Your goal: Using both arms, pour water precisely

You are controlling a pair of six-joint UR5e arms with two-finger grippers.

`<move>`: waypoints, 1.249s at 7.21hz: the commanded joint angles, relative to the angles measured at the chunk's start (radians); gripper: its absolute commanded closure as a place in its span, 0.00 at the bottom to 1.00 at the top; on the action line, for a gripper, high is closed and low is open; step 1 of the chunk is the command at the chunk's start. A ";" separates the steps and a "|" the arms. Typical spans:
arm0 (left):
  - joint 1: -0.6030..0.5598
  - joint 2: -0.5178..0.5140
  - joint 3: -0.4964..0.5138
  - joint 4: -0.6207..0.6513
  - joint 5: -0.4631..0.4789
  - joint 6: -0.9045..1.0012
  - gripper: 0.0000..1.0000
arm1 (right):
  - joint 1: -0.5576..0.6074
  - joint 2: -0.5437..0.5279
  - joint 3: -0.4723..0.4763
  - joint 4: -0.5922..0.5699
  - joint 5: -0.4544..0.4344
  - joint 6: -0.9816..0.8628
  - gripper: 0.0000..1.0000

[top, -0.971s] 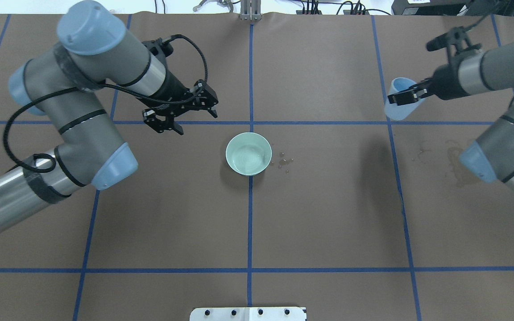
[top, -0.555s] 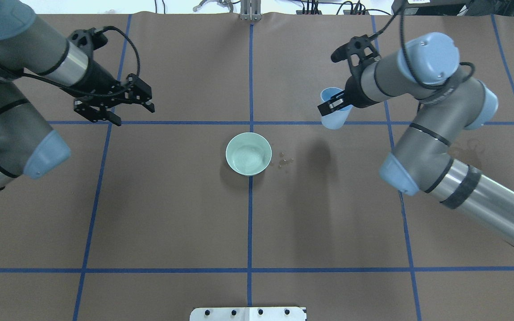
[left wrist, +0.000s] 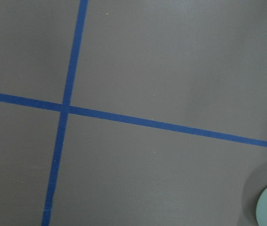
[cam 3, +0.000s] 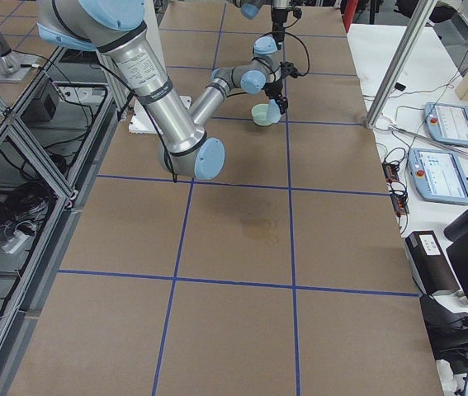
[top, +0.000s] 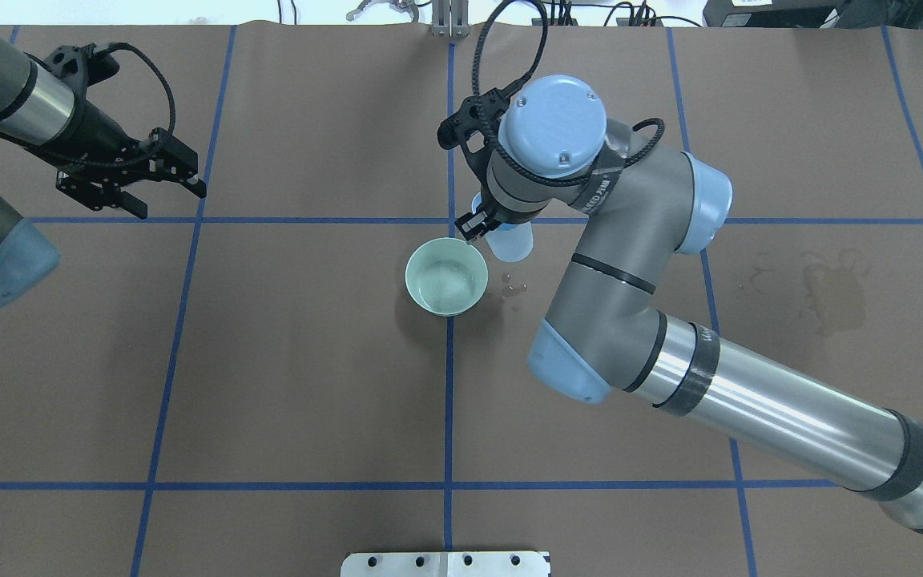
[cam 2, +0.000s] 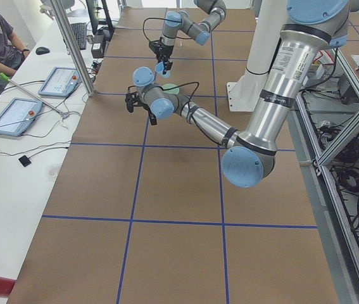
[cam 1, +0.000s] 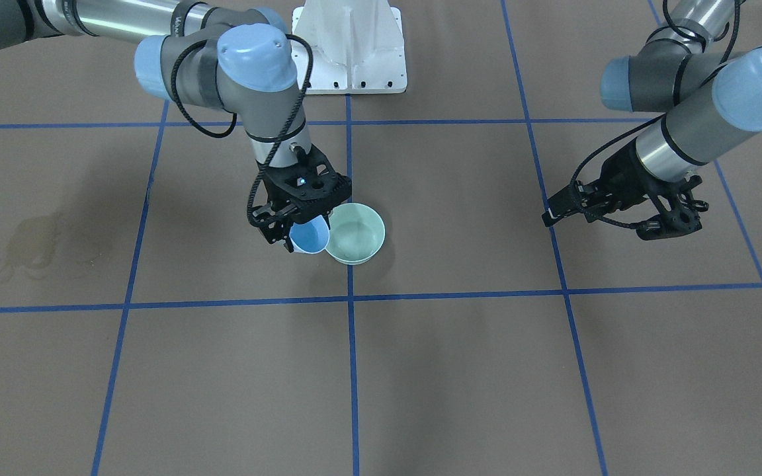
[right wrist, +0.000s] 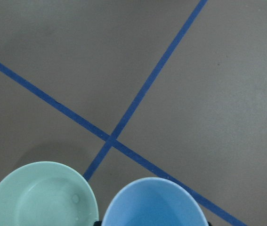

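A pale green bowl stands at the table's middle with a little water in it, seen as faint ripples. My right gripper is shut on a light blue cup and holds it just beside the bowl's rim. In the front view the cup touches or nearly touches the bowl under the right gripper. The right wrist view shows the cup and the bowl side by side. No stream shows. My left gripper is open and empty, far to the left.
Small water drops lie right of the bowl. A wet stain marks the brown paper at the right. A white bolted pedestal stands at the robot's side of the table. Blue tape lines cross the table.
My right arm has swung in from the table's right with the cup to the bowl's rim. My left arm has drawn back to the left, its gripper still open.
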 commanded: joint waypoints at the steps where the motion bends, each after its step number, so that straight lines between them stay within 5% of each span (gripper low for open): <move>1: 0.000 0.003 0.006 -0.001 0.000 0.002 0.07 | -0.041 0.093 -0.013 -0.270 -0.135 -0.284 1.00; 3: 0.000 0.008 0.005 -0.002 0.000 0.002 0.07 | -0.090 0.204 -0.142 -0.393 -0.252 -0.486 1.00; 6: 0.000 0.009 0.003 -0.001 0.000 0.000 0.06 | -0.173 0.275 -0.268 -0.422 -0.423 -0.604 1.00; 9: 0.000 0.009 0.003 -0.001 0.001 0.000 0.06 | -0.178 0.314 -0.318 -0.433 -0.467 -0.853 1.00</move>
